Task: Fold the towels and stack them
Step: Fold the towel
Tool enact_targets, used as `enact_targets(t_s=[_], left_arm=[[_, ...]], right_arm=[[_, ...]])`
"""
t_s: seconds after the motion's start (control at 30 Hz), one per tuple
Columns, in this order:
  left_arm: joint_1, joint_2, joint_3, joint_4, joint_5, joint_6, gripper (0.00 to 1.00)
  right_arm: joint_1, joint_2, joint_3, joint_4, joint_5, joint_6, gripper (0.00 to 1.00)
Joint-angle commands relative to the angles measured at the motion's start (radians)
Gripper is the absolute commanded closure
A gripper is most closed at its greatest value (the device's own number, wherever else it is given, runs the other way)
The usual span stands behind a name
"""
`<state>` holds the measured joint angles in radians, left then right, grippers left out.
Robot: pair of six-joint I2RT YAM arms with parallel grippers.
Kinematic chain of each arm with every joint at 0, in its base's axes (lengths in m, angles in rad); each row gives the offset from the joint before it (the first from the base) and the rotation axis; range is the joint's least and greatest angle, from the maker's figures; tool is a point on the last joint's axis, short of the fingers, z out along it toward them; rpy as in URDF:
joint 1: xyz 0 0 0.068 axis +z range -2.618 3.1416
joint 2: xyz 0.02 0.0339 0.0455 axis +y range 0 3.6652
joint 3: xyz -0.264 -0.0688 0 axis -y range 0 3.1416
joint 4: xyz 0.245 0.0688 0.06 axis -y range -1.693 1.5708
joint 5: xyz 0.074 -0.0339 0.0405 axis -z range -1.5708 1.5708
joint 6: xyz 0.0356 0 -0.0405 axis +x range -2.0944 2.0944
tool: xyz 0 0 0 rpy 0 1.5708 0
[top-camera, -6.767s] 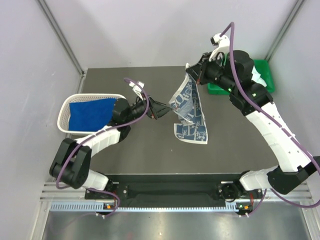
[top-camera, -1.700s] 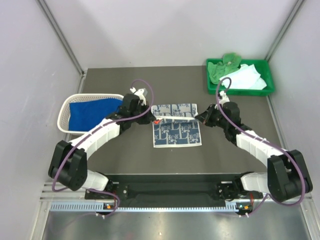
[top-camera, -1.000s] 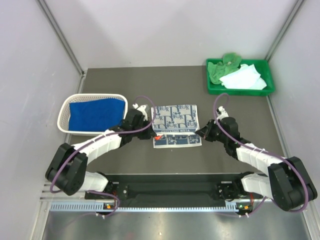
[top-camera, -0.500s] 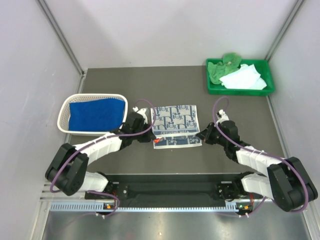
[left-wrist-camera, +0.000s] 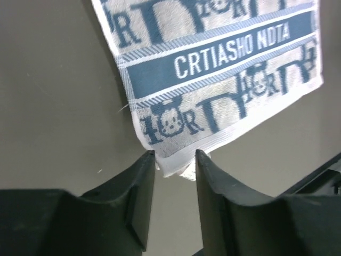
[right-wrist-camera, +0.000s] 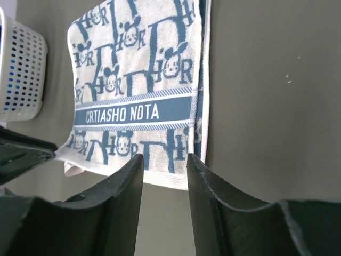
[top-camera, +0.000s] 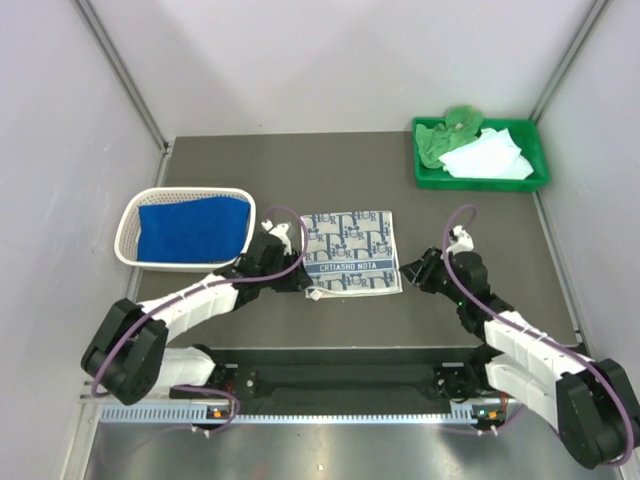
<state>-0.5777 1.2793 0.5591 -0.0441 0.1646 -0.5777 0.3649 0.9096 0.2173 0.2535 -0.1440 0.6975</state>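
**A:** The left gripper (left-wrist-camera: 175,160); what is it doing?

**B:** Its jaws stand partly apart with nothing pinched; the near left corner of the patterned towel (left-wrist-camera: 224,58) lies at the gap between the black fingers (left-wrist-camera: 136,197); I cannot see it touching either one.

**A:** And the right gripper (right-wrist-camera: 164,162)?

**B:** Much the same; it is parted about as far and holds nothing; the towel's near edge, close to its right corner, lies flat at the opening between the tips.

**A:** Where does that towel sit?

**B:** Flat on the dark table (top-camera: 300,165), near the middle, between the two arms; it looks doubled over, with a lower layer peeping out at the near left corner; a blue band with white lettering runs across it from side to side.

**A:** And further out?

**B:** To the left, beside the left arm, is a white lattice basket (top-camera: 185,190) with the blue towel (top-camera: 195,228) lying in it; at the far right corner, well apart, is a green tray (top-camera: 480,184); the green towel (top-camera: 445,135) is bunched at its left end and the white towel (top-camera: 487,158) lies beside it, the two touching.
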Motion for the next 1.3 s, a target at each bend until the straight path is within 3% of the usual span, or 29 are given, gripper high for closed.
enact_targets(t_s=[0.0, 0.33, 0.47, 0.63, 0.77, 0.87, 1.03, 1.27], left_arm=[[-0.005, -0.041, 0.041, 0.049, 0.021, -0.007, 0.61], [-0.004, 0.005, 0.067, 0.049, 0.039, -0.033, 0.82], [-0.004, -0.031, 0.103, -0.052, -0.008, -0.021, 0.84], [-0.002, -0.075, 0.169, -0.177, -0.114, -0.013, 0.81], [-0.004, -0.057, 0.228, -0.197, -0.186, -0.007, 0.71], [0.004, 0.033, 0.287, -0.154, -0.218, 0.001, 0.66], [0.064, 0.216, 0.496, -0.151, -0.200, 0.029, 0.69], [0.162, 0.486, 0.676, -0.113, -0.056, 0.029, 0.76]], right_arm=[[0.022, 0.000, 0.083, -0.065, 0.063, -0.036, 0.62], [0.181, 0.178, 0.168, -0.138, 0.273, -0.092, 0.63], [0.190, 0.245, 0.235, -0.158, 0.311, -0.116, 0.64], [0.190, 0.310, 0.335, -0.210, 0.359, -0.167, 0.64], [0.174, 0.389, 0.465, -0.234, 0.386, -0.210, 0.63], [0.138, 0.483, 0.557, -0.227, 0.359, -0.234, 0.63], [0.106, 0.676, 0.750, -0.249, 0.316, -0.273, 0.64], [0.100, 0.863, 0.936, -0.299, 0.254, -0.286, 0.64]])
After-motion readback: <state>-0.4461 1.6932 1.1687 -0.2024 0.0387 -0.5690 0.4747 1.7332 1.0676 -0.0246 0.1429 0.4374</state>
